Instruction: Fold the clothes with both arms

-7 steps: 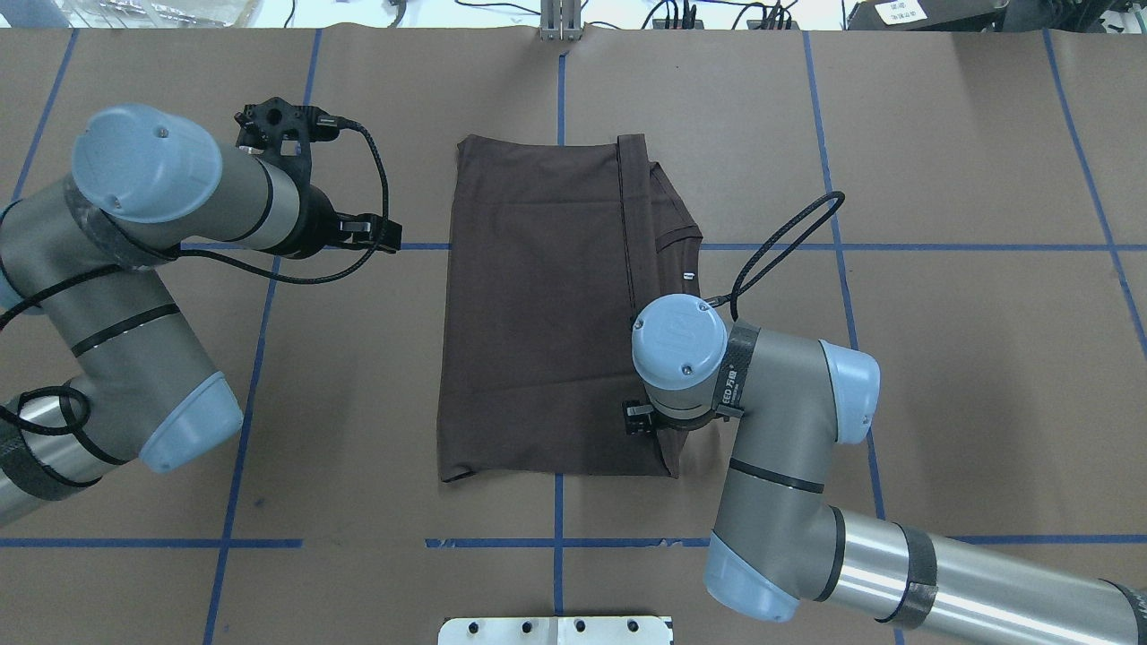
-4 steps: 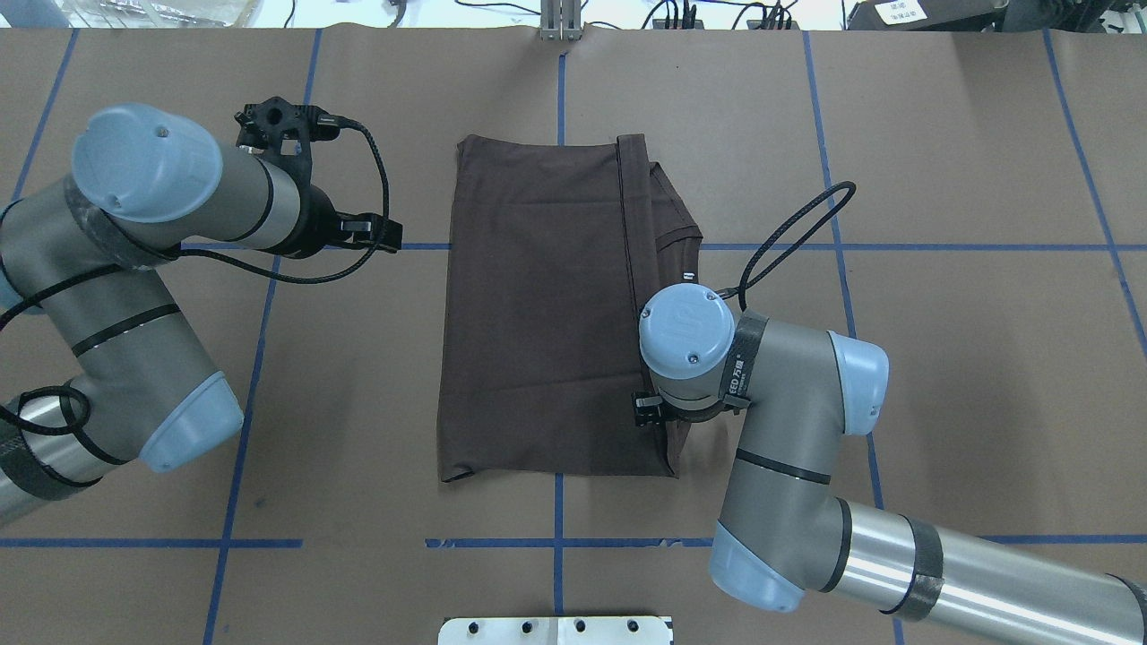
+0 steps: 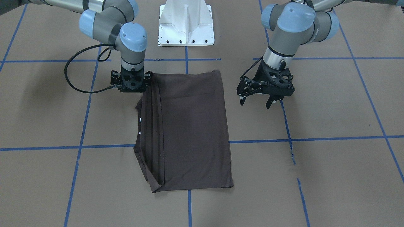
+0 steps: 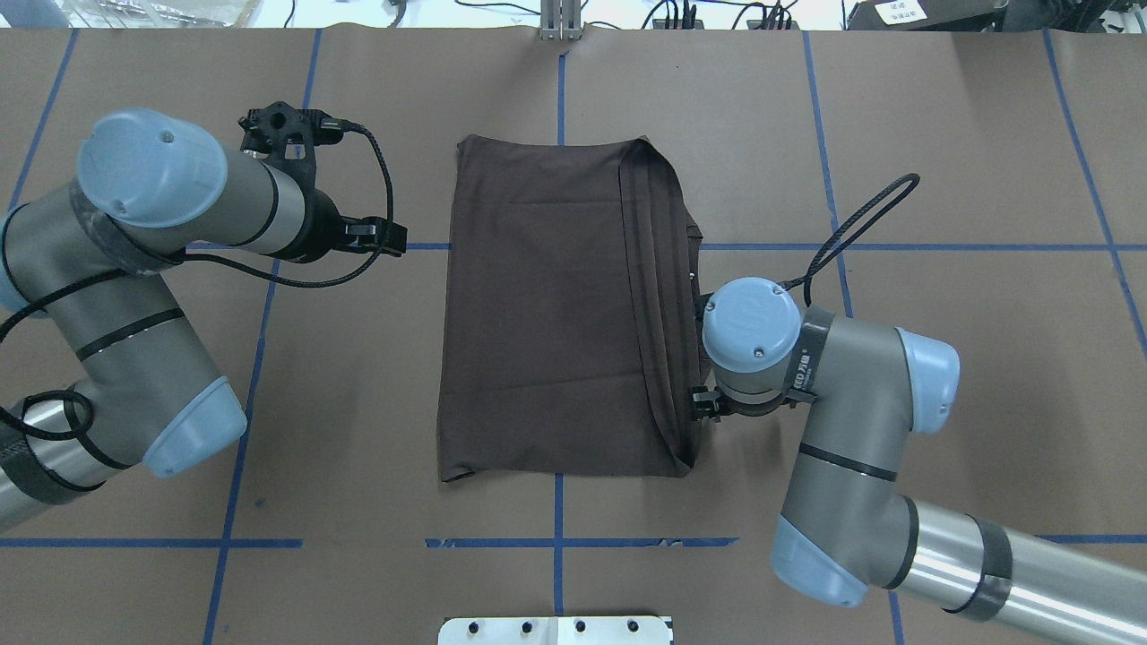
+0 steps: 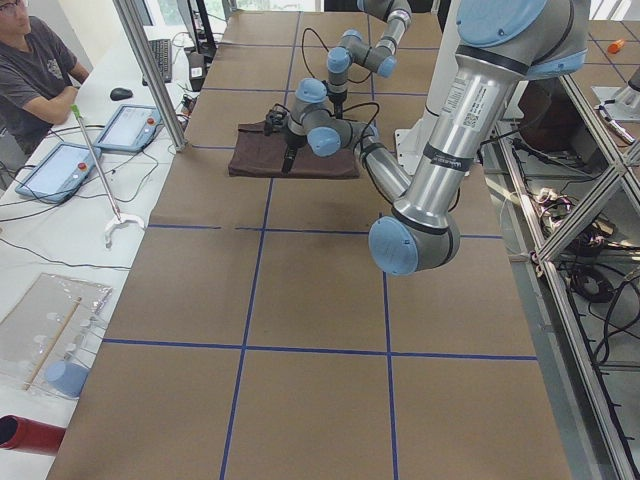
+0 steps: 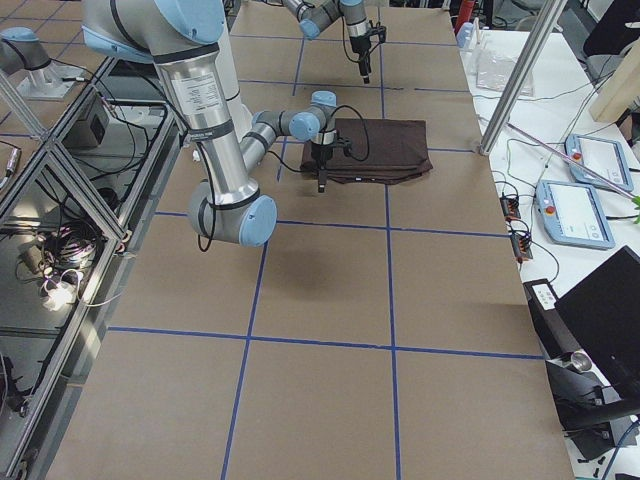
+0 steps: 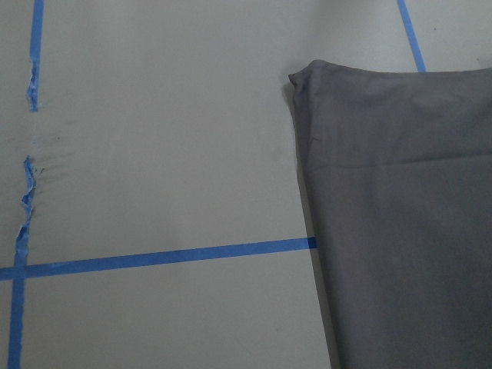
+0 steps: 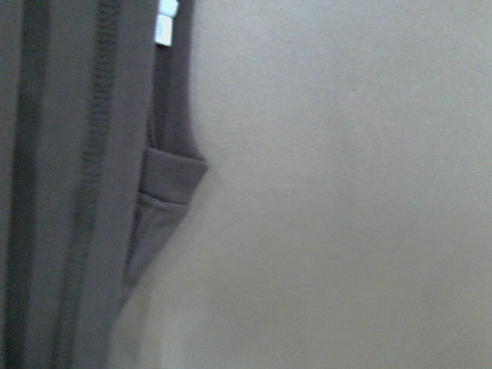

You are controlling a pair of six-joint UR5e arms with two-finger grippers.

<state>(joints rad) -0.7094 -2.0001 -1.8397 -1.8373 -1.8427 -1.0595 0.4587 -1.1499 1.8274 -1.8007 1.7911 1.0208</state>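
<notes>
- Mid-fold: your right gripper [image 3: 132, 87] sits at the shirt [image 3: 189, 126] edge — not gripping; how far open is hidden, cannot tell.
- Your left gripper [image 3: 255, 102] hangs wide, empty — next probably needs both grasping.

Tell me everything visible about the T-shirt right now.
The T-shirt is dark brown, soft knit, folded into a flat rectangle on the paper-covered table. Layered hems stack along its edge on the robot's right, where a white neck label peeks out. The right gripper stands at that edge, not gripping; how far it is open cannot be told.
</notes>
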